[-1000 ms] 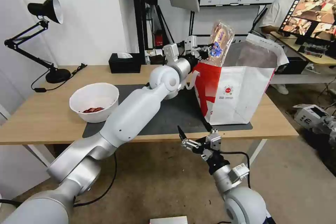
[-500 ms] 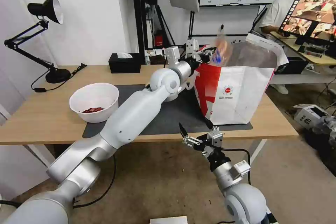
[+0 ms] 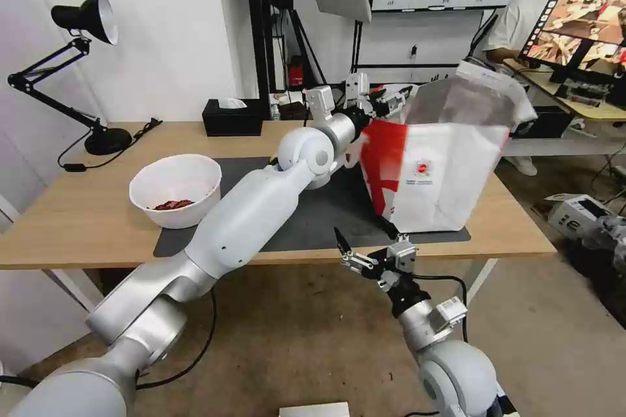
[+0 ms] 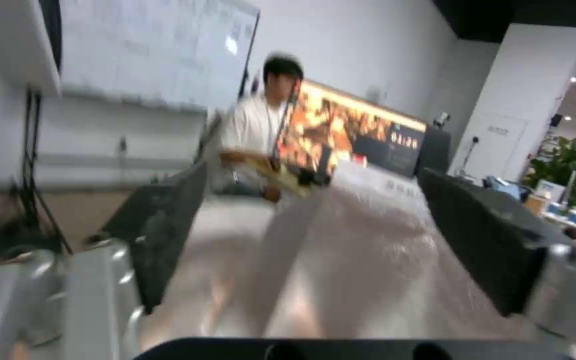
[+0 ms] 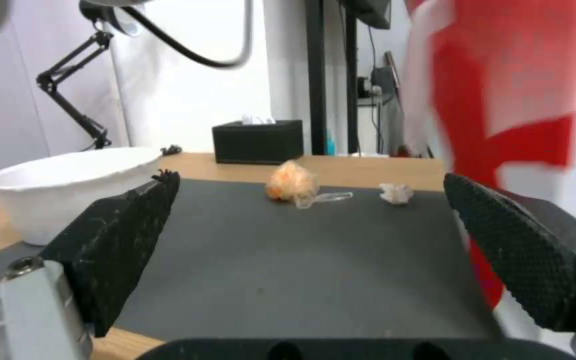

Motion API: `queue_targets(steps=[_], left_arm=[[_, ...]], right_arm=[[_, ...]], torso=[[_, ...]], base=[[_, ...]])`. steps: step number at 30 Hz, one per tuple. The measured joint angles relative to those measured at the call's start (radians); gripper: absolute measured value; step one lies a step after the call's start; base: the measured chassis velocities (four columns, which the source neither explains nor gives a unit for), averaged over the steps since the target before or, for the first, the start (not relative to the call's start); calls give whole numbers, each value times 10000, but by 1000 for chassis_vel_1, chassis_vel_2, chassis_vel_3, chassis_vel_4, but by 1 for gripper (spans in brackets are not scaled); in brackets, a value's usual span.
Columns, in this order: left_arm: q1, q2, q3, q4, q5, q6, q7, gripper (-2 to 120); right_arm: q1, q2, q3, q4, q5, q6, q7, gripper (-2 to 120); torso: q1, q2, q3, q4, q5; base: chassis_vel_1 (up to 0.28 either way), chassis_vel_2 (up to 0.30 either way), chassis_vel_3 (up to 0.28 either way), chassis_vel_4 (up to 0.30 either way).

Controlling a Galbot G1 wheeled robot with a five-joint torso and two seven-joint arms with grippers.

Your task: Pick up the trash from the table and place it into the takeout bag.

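The takeout bag [image 3: 437, 176] stands open on the right end of the table [image 3: 78, 221], its red side blurred in the right wrist view [image 5: 501, 75]. My left gripper [image 3: 391, 96] hovers over the bag's near-left rim, open and holding nothing; the left wrist view shows my left gripper [image 4: 313, 175] over the foil lining [image 4: 368, 260]. On the left of the dark mat [image 3: 326, 215] sits the white bowl [image 3: 175, 189] with reddish scraps. My right gripper [image 3: 364, 244] is open just below the table's front edge. Its camera looks across the mat at a tan lump [image 5: 290, 182], a clear spoon [image 5: 325, 198] and a white scrap [image 5: 395, 193].
A black tissue box [image 3: 231, 117] stands at the table's back edge. A black desk lamp [image 3: 85, 71] sits at the back left. A desk with a monitor [image 3: 580, 19] is behind the bag, and grey equipment [image 3: 580, 215] lies on the floor to the right.
The clear printed wrapper that my left gripper held above the bag's rim has dropped out of sight into the bag. The left gripper is now open, and the bag has shaken slightly.
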Motion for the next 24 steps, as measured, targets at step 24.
queue_targets(steps=[24], left_arm=[[5824, 3503, -4610, -4955, 4371, -1917, 58, 100]], right_arm=[[215, -196, 158, -203, 30, 143, -21, 100]], torso=[[-1, 0, -1, 5, -5]], base=[[0, 0, 0, 0]])
